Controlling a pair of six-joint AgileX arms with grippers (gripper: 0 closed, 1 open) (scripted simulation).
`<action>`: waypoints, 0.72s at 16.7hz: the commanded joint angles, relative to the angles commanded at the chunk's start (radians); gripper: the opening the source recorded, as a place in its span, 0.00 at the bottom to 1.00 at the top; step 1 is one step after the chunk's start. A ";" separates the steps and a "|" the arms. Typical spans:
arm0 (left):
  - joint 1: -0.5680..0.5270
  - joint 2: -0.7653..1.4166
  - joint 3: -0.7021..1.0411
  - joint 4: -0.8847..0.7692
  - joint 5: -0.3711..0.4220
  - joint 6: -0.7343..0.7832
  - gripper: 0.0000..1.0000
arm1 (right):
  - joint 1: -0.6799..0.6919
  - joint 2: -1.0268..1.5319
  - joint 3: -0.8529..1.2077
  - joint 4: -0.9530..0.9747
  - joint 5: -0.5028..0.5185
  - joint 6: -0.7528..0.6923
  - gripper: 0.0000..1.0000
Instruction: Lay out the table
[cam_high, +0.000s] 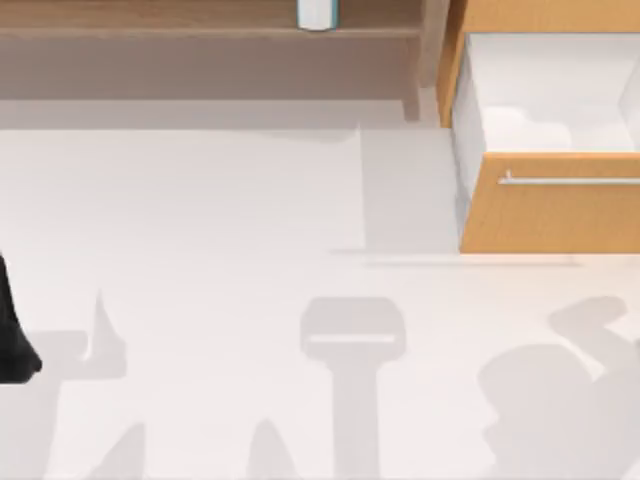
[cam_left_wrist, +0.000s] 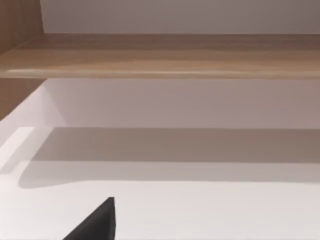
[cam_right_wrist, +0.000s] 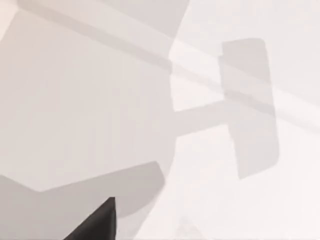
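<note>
Seen from above, the table (cam_high: 200, 220) is a broad off-white matte surface taking up most of the scene, front to back & side to side. Soft grey shadows of the arms & camera rig lie across its near half.

At the table's back edge, a brown wooden shelf (cam_high: 200, 25) runs along the left and centre. A small white and pale-blue container (cam_high: 316, 13) stands on the shelf board, cut off by the frame edge, so I can't tell what it is.

At the back right sits an orange wooden drawer unit (cam_high: 545, 210). Its drawer is pulled open toward the front; the white interior (cam_high: 550, 95) is visible, w/ a silver bar handle (cam_high: 570, 180) across the orange front panel. Pale shapes lie inside the drawer, too faint to identify.

Left arm (cam_high: 12, 330): a dark piece at the far left edge of the table, about mid-depth toward the front. In the left wrist view, one dark fingertip (cam_left_wrist: 97, 222) of the left gripper pokes into the frame over the table (cam_left_wrist: 200, 210), facing the shelf (cam_left_wrist: 160, 55) & the wall behind it. Can't tell if that gripper is parted or closed.

Right wrist view: one dark fingertip (cam_right_wrist: 97, 222) of the right gripper sits above bare table (cam_right_wrist: 75, 100) crossed by shadows. Can't tell its state either; nothing visibly held.
</note>
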 joint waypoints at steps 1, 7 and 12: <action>0.000 0.000 0.000 0.000 0.000 0.000 1.00 | 0.015 0.005 -0.025 0.094 0.029 -0.053 1.00; 0.000 0.000 0.000 0.000 0.000 0.000 1.00 | 0.133 0.071 -0.200 0.720 0.184 -0.388 1.00; 0.000 0.000 0.000 0.000 0.000 0.000 1.00 | 0.273 0.195 -0.339 1.244 0.250 -0.647 1.00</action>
